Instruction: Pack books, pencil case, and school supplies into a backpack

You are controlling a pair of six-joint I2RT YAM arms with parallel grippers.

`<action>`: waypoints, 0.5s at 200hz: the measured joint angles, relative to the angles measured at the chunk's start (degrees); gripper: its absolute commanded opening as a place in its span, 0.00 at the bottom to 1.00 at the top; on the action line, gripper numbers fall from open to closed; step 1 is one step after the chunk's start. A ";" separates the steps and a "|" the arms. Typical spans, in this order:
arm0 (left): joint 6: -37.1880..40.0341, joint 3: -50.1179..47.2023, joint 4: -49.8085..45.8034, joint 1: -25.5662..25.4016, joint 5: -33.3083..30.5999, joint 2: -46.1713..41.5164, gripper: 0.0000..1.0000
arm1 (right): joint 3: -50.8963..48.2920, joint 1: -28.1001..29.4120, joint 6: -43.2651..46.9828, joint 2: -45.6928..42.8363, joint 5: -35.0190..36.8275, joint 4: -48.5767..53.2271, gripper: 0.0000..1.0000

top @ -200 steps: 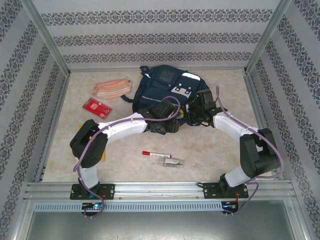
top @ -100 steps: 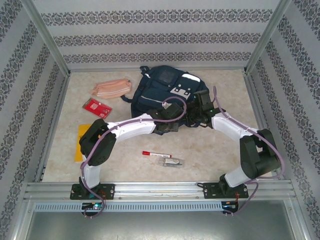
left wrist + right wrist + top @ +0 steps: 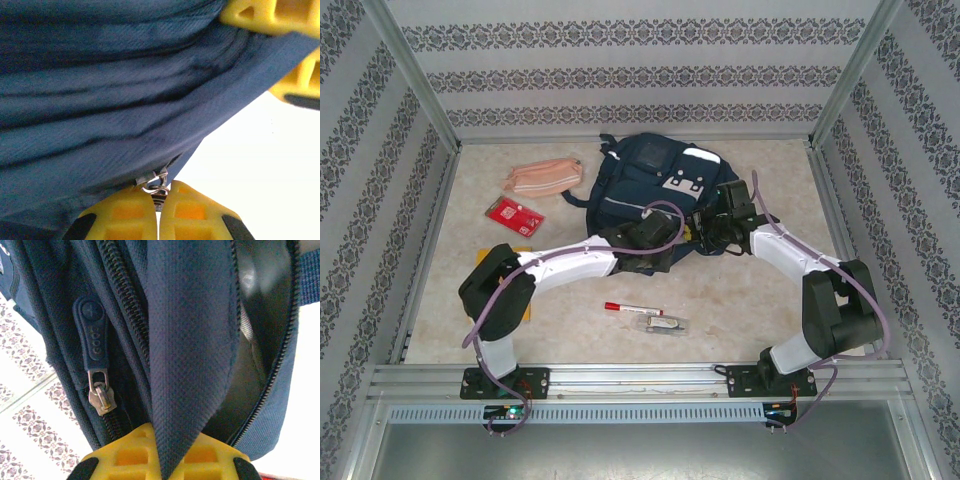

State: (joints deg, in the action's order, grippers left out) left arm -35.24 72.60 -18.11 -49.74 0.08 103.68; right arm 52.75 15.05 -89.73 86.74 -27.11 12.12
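Note:
The navy backpack (image 3: 655,180) lies at the back of the table, its near edge lifted between both grippers. My left gripper (image 3: 672,243) (image 3: 159,194) is shut on a small metal zip pull (image 3: 156,184) at the seam of the blue fabric (image 3: 100,100). Just to its right, my right gripper (image 3: 708,226) (image 3: 167,442) is shut on a fold of the backpack's fabric (image 3: 192,340) beside the open zip mouth. The pink pencil case (image 3: 542,176), red packet (image 3: 514,215), red-capped marker (image 3: 632,308) and clear-wrapped item (image 3: 663,323) lie on the table. The yellow book is partly hidden.
The left arm's elbow (image 3: 498,290) hangs over the table's left side. Patterned walls and metal posts close in the table on three sides. A second zip slider (image 3: 100,397) with a rubber tab hangs on a shut pocket left of the right gripper.
My left gripper has closed on the zip pull. The left elbow swung back left and now partly covers the yellow book seen half a second ago. The right gripper kept its hold.

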 measured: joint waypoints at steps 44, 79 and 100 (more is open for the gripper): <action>3.98 -6.45 1.57 3.23 4.46 -4.52 0.00 | -1.66 -4.28 6.34 -0.50 -2.10 1.01 0.00; 9.20 -9.11 1.92 4.11 7.08 -6.99 0.00 | -1.92 -7.58 12.90 0.46 -4.31 1.46 0.00; 11.91 -9.51 1.88 4.39 8.85 -7.58 0.00 | -1.92 -9.22 16.24 2.54 -5.68 1.53 0.09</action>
State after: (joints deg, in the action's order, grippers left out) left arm -23.33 63.09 -16.23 -45.34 8.93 96.09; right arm 50.83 5.82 -73.49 89.27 -32.80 13.65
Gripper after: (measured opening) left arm 0.049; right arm 0.045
